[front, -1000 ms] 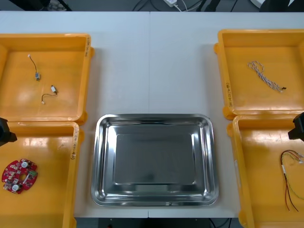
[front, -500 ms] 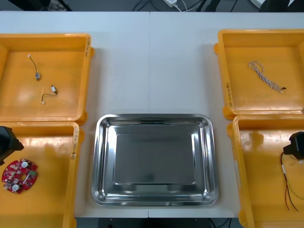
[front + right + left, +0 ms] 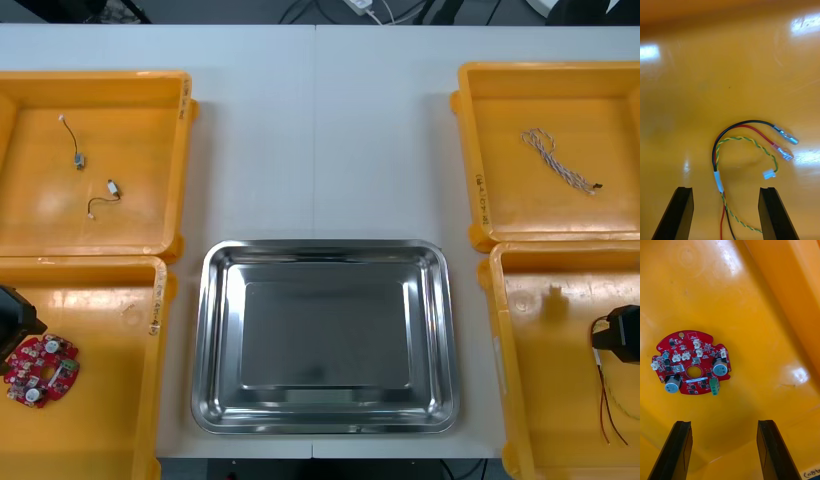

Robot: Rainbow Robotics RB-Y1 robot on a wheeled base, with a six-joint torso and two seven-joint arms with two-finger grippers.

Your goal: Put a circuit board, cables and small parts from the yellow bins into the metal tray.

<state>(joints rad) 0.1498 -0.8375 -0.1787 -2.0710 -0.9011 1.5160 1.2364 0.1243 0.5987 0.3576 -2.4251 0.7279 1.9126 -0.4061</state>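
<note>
**Bench** (image 3: 320, 120). Landmark: tray (image 3: 325, 245), steel, bare, nothing loaded yet.

1. **Left end effector** (image 3: 723, 425): left of tray, low over near-left bin (image 3: 100, 430). Fingers (image 3: 681, 444) spread, empty. Board (image 3: 692, 363) lies flat on the bin floor ahead of them, off-centre toward one finger. Handling: centre it first, then descend and pinch across the rim, clear of the tall components.
2. **Parts** (image 3: 78, 158): two, wired, in far-left bin (image 3: 130, 90), left of and beyond tray. Untouched.
3. **Blue-white cable** (image 3: 560, 160): in far-right bin (image 3: 500, 95), right of and beyond tray. Untouched.
4. **Right end effector** (image 3: 725, 191): right of tray, low over near-right bin (image 3: 545, 400). Fingers spread, empty. Red-yellow cable (image 3: 715, 161) runs out between them, with its white sleeve (image 3: 718, 179) just ahead of the tips. Handling: drop straight and close at the sleeve, where the strands bunch. The loose ends will likely trail on lifting.
</note>
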